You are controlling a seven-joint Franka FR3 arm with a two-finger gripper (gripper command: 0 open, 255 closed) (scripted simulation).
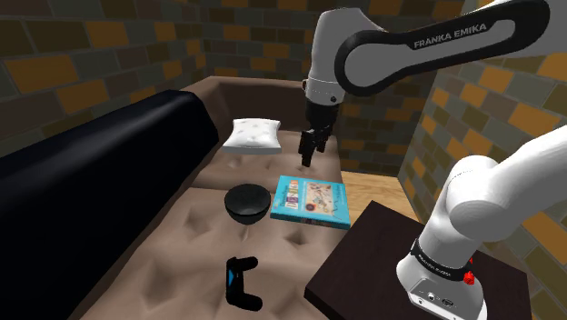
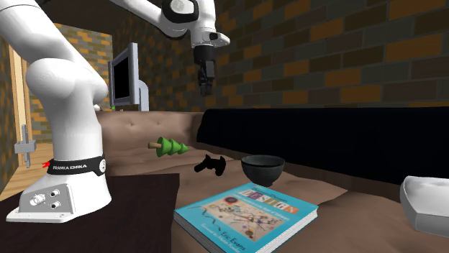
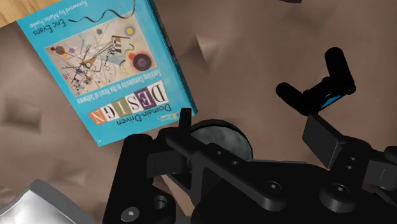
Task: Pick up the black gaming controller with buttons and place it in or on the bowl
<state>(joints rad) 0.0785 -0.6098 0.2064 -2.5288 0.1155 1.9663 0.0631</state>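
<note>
- The hand (image 1: 312, 148) hangs in the air over the far part of the sofa seat (image 1: 173, 241), fingers pointing down. They stand apart and have nothing between them.
- In the second exterior view the hand (image 2: 206, 85) is high above the seat, well clear of everything on it.
- The black gaming controller (image 1: 242, 285) lies on the brown tufted seat at the near end, toward the shoulder view's lower edge (a bit of blue shows on it). It is well apart from the hand.
- The black bowl (image 1: 246, 202) sits upright on the seat, farther away than the controller and near it but not touching.
- A blue book (image 1: 312, 201) lies flat just to the right of the bowl in the shoulder view. The wrist view shows its cover, titled "Domain-Driven Design" (image 3: 108, 70).
- In the wrist view, the controller (image 3: 315, 89) lies beyond the fingers, and the bowl (image 3: 216, 135) is partly hidden behind the hand (image 3: 251, 121).
- A white pillow (image 1: 254, 135) rests on the seat farther away than the bowl, to the left of the hand in the shoulder view.
- In the second exterior view, a green toy tree (image 2: 169, 147) lies on its side to the left of the controller (image 2: 211, 165). The bowl (image 2: 262, 169) is to the controller's right and the book (image 2: 247, 214) is nearest the camera.
- The sofa's dark backrest (image 1: 82, 182) runs along the shoulder view's left.
- The arm's dark stand (image 1: 363, 264) is at the shoulder view's lower right.
</note>
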